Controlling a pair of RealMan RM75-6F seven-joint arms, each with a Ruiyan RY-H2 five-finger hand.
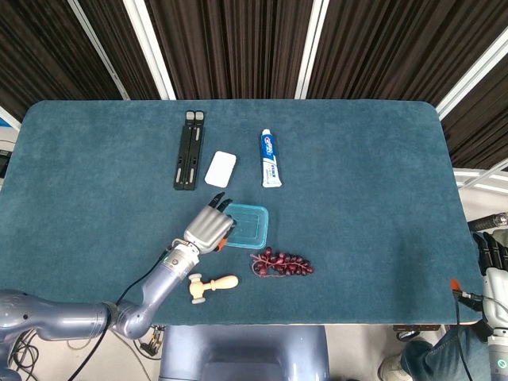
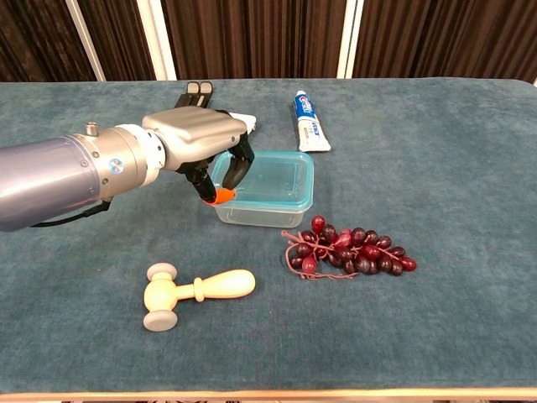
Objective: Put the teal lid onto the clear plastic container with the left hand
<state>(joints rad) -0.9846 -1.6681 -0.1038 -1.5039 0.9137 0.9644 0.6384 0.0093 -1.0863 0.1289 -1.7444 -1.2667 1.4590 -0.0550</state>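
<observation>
The teal lid (image 1: 250, 222) (image 2: 273, 176) lies flat on top of the clear plastic container (image 2: 260, 214) near the middle of the table. My left hand (image 1: 210, 228) (image 2: 201, 138) is at the container's left side. Its fingers curl over the lid's left rim, and the orange-tipped thumb (image 2: 216, 197) is over the top of the lid's front-left corner. My right hand (image 1: 494, 258) hangs off the table's right edge, far from the container. How its fingers stand is not clear.
A bunch of dark red grapes (image 1: 282, 263) (image 2: 348, 249) lies just right of and in front of the container. A wooden mallet (image 1: 210, 286) (image 2: 193, 291) sits near the front edge. Behind are a toothpaste tube (image 1: 271, 158), a white bar (image 1: 220, 168) and a black folded stand (image 1: 189, 149).
</observation>
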